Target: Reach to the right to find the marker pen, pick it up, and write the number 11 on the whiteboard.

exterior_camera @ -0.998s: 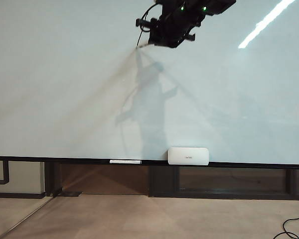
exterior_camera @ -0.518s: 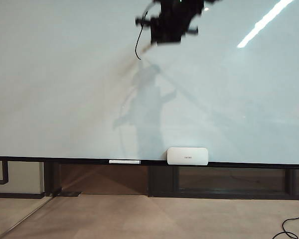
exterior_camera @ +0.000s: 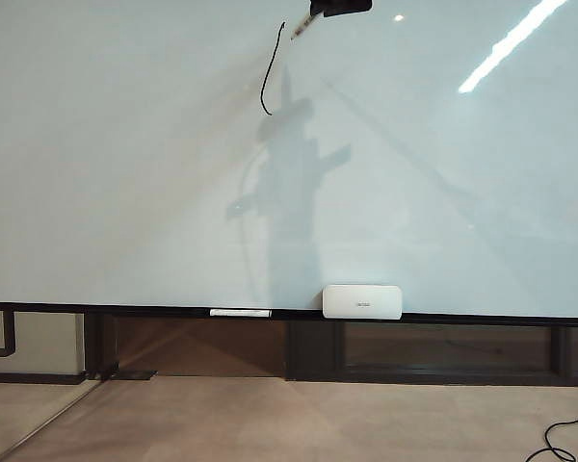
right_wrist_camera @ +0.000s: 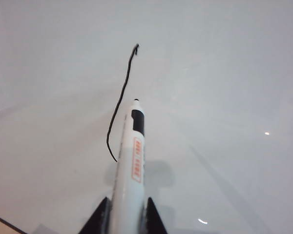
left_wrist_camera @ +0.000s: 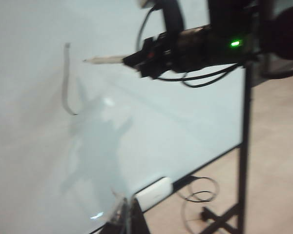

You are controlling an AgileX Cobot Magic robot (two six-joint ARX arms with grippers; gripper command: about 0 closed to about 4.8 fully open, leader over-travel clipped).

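Marker pen [right_wrist_camera: 132, 165] sits clamped between our right gripper's [right_wrist_camera: 126, 214] narrow fingers [right_wrist_camera: 98, 219], tip just beside one black stroke [right_wrist_camera: 121, 97] on the whiteboard [right_wrist_camera: 224, 73]; we can see the left gripper's closed fingers.

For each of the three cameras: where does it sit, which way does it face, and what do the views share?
Exterior: off the arms, facing the whiteboard; only the right gripper shows, at the top edge.
Left wrist: on the left arm, looking sideways along the board at the right arm; left gripper's closed fingers show at the bottom edge.
Right wrist: behind the marker pen, facing the board.
Shared: the first black stroke.
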